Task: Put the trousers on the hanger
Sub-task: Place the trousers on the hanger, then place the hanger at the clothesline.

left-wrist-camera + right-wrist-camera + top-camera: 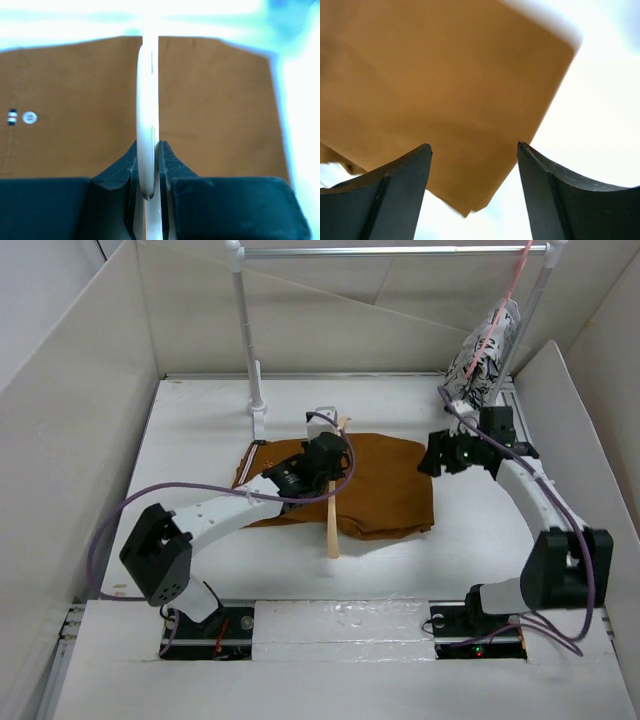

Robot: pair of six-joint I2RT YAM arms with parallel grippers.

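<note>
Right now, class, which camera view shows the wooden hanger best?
Top external: the hanger crosses over the trousers, its length visible. Left wrist shows only its washed-out edge clamped between the left gripper's fingers. Right wrist shows none of it.

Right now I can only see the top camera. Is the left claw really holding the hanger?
Observer: Yes. In the left wrist view, the left gripper is shut on the hanger, with one finger on each side.
Operator: Is the right claw holding the trousers?
Observer: No. In the right wrist view, the right gripper is open and grips nothing. A corner of the trousers shows beyond the gap.
Operator: Can you see a button?
Observer: Yes. In the left wrist view, a small white button sits on the trousers, left of the hanger.
</note>
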